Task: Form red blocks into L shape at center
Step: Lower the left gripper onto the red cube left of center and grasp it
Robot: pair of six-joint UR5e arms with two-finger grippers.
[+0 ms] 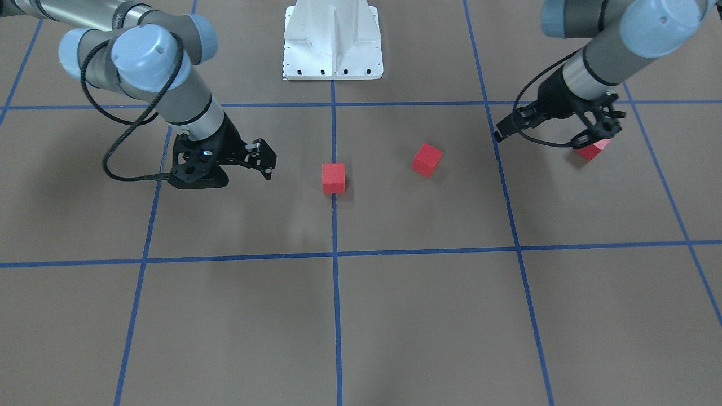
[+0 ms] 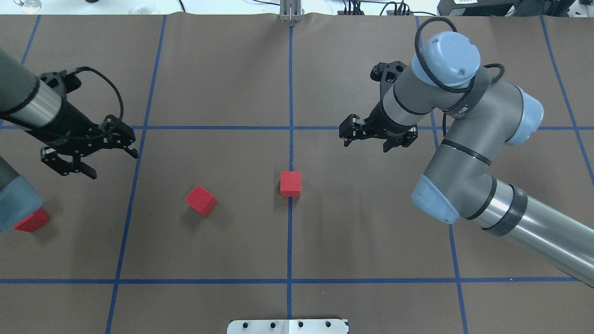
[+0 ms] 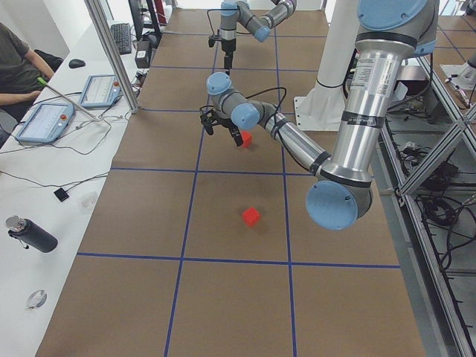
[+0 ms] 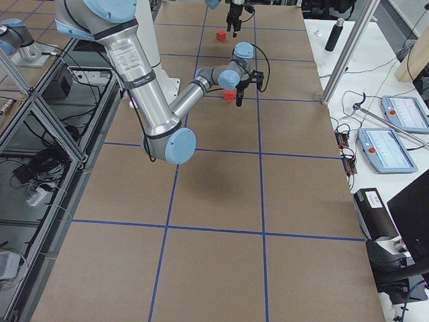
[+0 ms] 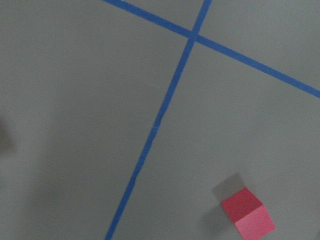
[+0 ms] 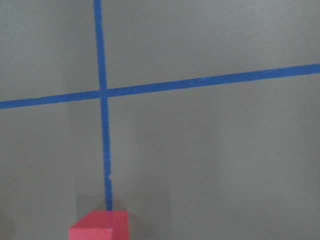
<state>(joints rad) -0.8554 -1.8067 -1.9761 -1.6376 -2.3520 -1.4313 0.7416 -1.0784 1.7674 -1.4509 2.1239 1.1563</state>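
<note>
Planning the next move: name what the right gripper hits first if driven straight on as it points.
The right gripper slants down toward the centre, so probably bare table first, short of the red block on the centre line; depth unclear.

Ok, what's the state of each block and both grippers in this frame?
Centre block: resting on the centre line, squared to it.
Turned block: lying free, skewed.
Left block: lying free, not gripped.
Left gripper: jaws open, empty.
Right gripper: jaws open, empty.
</note>
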